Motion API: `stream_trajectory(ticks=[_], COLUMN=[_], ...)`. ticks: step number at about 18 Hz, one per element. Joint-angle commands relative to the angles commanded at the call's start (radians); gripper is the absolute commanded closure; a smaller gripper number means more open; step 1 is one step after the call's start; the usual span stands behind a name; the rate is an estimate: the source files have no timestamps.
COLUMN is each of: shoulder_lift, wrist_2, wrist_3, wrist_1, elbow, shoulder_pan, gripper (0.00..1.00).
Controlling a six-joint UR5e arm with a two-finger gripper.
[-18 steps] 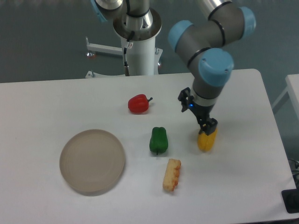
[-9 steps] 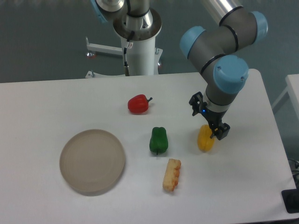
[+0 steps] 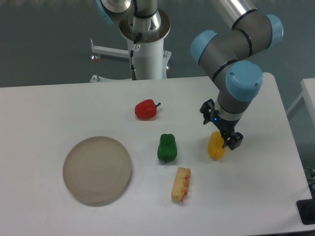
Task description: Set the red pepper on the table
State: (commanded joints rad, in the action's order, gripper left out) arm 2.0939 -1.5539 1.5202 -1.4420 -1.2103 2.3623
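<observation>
The red pepper (image 3: 145, 109) is small, glossy and lobed with a short dark stem. It lies on the white table (image 3: 54, 105) left of centre at the back, with nothing touching it. My gripper (image 3: 227, 137) hangs at the right, far from the red pepper, high above the yellow pepper (image 3: 215, 145). Its fingers point down. Whether they are open or shut does not show from this angle, and I see nothing held in them.
A green pepper (image 3: 167, 147) lies mid-table. A pale corn-like food piece (image 3: 180, 183) lies below it. A round beige-grey plate (image 3: 97, 170) sits at the front left. The arm's base column (image 3: 145, 44) stands behind the table's back edge.
My gripper has moved slightly right, high above the yellow pepper, which still lies free on the table. The red pepper has not moved.
</observation>
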Motion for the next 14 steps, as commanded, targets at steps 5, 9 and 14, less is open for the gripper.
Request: stream_trajectory(ticks=[5, 9, 14], shoulder_lift=[0.002, 0.002, 0.002], wrist_2=[0.025, 0.025, 0.025], wrist_3=[0.005, 0.006, 0.006], wrist_1=[-0.002, -0.002, 0.0], elbow=[-0.002, -0.005, -0.006], shoulder_pan=[0.002, 0.003, 0.005], gripper=[0.0, 0.0, 0.0])
